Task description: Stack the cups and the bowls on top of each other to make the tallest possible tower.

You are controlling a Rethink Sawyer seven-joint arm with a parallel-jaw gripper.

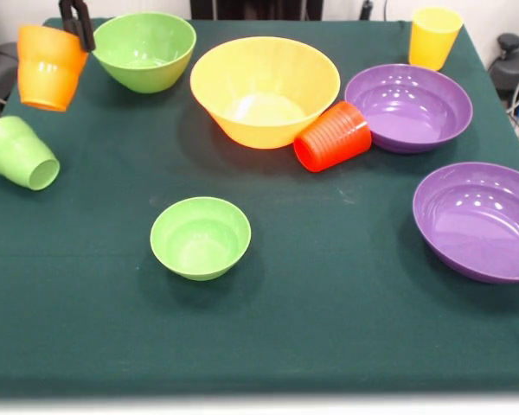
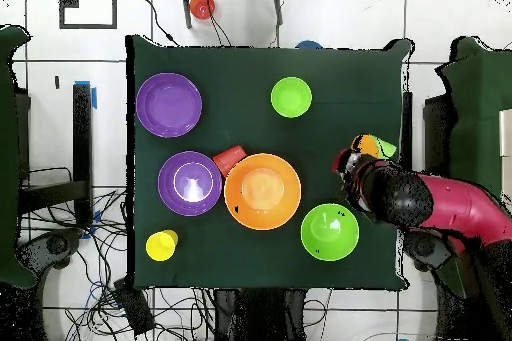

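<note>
- At nine o'clock on the table (image 1: 329, 346) in the front view we find the light green cup (image 1: 19, 153) lying on its side, base toward five o'clock.
- Just above it, toward eleven o'clock, our gripper (image 1: 76, 23) has its dark fingers clamped on the rim of the orange cup (image 1: 48, 67), which hangs tilted and, as far as we can judge, clear of the cloth.
- Right beside that cup stands the medium green bowl (image 1: 144, 50), upright and empty. We judge this the relation that matters: the bowl lies toward three o'clock from the held cup, a short carry away.
- Below, near six o'clock, sits the small green bowl (image 1: 201, 237), well apart from the rest.
- At the centre the large orange-yellow bowl (image 1: 265, 90) stands upright, with the red cup (image 1: 332, 136) on its side touching its wall.
- Further right come the two purple bowls (image 1: 408, 106) (image 1: 480, 220), and the yellow cup (image 1: 433, 36) upright at one o'clock.
- Nothing is nested yet, so we judge the tower barely begun; no blue bowl shows.
- Overhead we see the red arm (image 2: 440, 207) reaching in and covering most of the orange cup; the green cup on its side is partly hidden there, and only the front view shows the grip.
</note>
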